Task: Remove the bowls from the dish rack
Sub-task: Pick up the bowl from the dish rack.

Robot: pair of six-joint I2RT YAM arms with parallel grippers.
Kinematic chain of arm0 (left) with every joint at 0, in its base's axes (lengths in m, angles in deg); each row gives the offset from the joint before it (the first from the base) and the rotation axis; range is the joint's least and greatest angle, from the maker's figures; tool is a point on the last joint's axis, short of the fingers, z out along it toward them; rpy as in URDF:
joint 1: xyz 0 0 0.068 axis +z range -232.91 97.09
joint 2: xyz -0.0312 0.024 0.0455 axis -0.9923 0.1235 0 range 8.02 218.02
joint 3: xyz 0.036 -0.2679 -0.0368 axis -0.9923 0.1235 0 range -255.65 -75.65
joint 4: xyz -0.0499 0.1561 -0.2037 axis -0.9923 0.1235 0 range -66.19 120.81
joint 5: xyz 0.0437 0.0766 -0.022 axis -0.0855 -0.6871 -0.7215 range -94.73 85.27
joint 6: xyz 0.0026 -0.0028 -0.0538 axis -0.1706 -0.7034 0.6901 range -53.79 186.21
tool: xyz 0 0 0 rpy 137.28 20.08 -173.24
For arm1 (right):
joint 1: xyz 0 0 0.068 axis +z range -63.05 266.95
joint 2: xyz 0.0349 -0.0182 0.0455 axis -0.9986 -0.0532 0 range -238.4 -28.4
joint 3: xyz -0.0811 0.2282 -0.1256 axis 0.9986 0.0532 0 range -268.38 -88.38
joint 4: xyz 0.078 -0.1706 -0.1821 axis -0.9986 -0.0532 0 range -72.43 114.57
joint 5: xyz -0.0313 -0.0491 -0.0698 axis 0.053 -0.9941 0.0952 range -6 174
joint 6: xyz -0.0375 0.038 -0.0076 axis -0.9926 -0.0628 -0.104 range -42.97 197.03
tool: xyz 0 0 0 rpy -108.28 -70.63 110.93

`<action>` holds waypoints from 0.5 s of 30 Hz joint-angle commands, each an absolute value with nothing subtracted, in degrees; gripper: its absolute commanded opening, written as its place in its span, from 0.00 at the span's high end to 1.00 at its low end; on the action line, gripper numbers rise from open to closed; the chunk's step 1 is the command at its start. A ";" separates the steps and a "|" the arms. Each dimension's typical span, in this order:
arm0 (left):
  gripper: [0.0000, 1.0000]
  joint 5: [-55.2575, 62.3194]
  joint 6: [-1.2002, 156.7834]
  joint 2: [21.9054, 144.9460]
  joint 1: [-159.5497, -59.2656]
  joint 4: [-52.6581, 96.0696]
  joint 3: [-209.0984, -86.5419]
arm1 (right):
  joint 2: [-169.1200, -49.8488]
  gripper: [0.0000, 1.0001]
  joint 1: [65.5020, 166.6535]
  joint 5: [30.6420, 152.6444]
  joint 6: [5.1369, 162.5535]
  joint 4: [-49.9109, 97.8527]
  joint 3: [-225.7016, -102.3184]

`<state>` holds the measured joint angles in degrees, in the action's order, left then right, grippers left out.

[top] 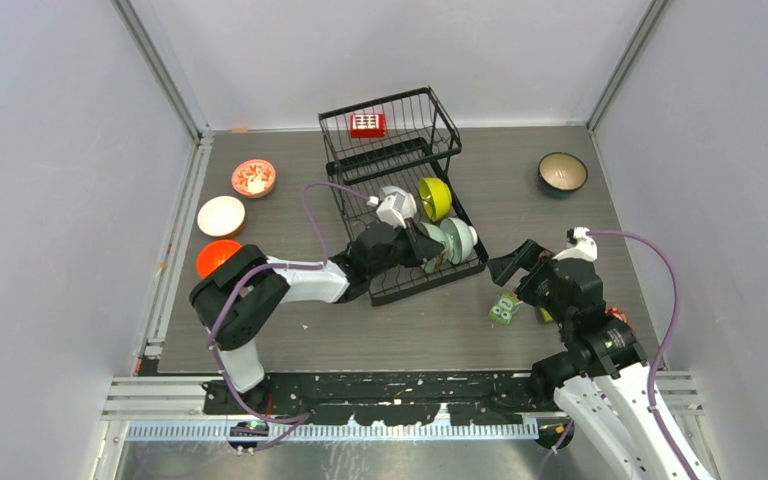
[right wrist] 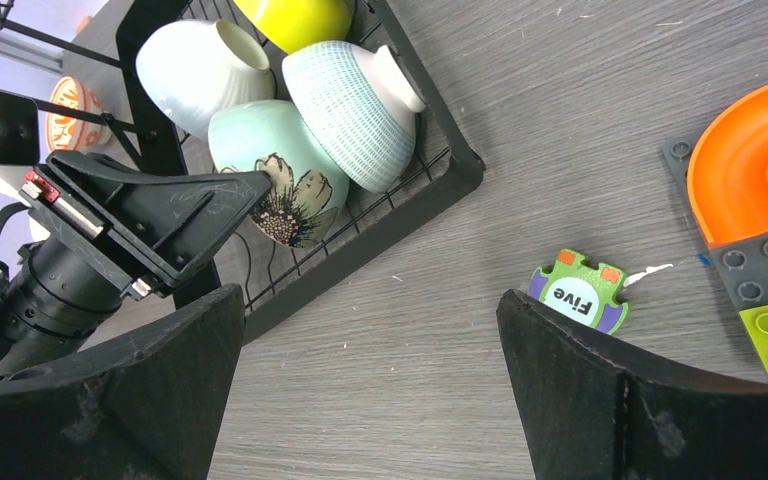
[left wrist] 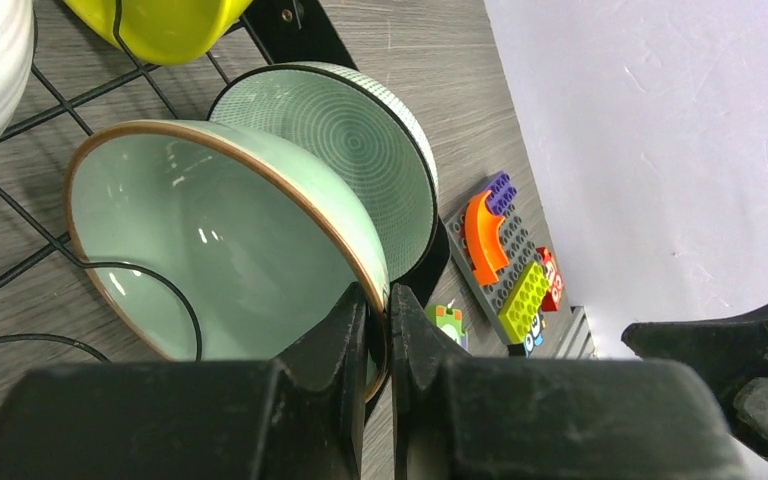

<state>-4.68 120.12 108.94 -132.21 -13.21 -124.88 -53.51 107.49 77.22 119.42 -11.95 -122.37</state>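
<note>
The black wire dish rack [top: 390, 150] stands at the table's middle back. Its lower tray holds a white bowl [top: 395, 205], a lime-yellow bowl [top: 435, 198], a mint ribbed bowl [top: 463, 236] and a pale mint bowl [left wrist: 210, 240] with a flower on its outside [right wrist: 280, 170]. My left gripper [left wrist: 378, 310] is shut on the pale mint bowl's brown rim, one finger inside and one outside. My right gripper [right wrist: 370, 330] is open and empty above bare table, right of the rack. A red-patterned bowl [top: 253, 178], a white bowl [top: 221, 215], an orange bowl [top: 217, 257] and a dark bowl [top: 562, 172] sit on the table.
A green owl card [right wrist: 575, 292] lies by my right gripper's right finger. A grey block plate with an orange arch [right wrist: 750, 190] lies to its right. A red tag [top: 367, 124] sits in the rack's upper basket. Grey walls enclose the table.
</note>
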 commanded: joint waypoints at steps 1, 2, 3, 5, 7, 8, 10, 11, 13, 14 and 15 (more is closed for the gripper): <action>1.00 -2.66 120.31 107.45 -130.87 -22.48 -123.80 | -53.02 0.00 107.76 76.09 118.71 -10.63 -122.74; 1.00 -2.44 120.61 107.60 -130.70 -23.61 -123.51 | -53.01 0.01 107.72 76.09 118.69 -10.60 -122.75; 1.00 -2.02 121.00 107.72 -130.50 -24.71 -123.14 | -53.00 0.00 107.76 76.07 118.69 -10.67 -122.82; 1.00 -1.12 121.70 107.97 -130.02 -27.22 -122.35 | -52.89 0.01 107.77 76.09 118.68 -10.84 -122.79; 1.00 -0.17 122.46 108.24 -129.41 -29.65 -121.75 | -52.63 0.00 107.76 76.09 118.75 -10.81 -122.65; 1.00 0.41 122.92 108.37 -129.07 -30.50 -121.52 | -52.46 0.01 107.77 76.09 118.81 -10.85 -122.54; 1.00 1.31 123.85 108.68 -128.57 -32.30 -121.13 | -52.09 0.01 107.78 76.09 118.93 -10.90 -122.40; 1.00 1.77 124.20 108.80 -128.39 -33.07 -120.97 | -51.83 0.01 107.77 76.10 118.95 -10.98 -122.35; 1.00 2.73 124.56 109.04 -128.22 -34.36 -120.79 | -51.43 0.01 107.77 76.09 119.04 -11.31 -122.39; 1.00 3.19 124.55 109.13 -128.23 -34.83 -120.72 | -51.16 0.01 107.78 76.17 119.04 -11.44 -122.39; 1.00 3.50 124.52 109.23 -128.21 -35.32 -120.67 | -50.99 0.00 107.77 76.24 119.08 -11.44 -122.27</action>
<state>1.53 123.90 109.51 -128.99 -23.76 -120.27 -52.09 107.49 77.17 119.40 -11.97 -122.33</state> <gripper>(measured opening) 0.113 0.995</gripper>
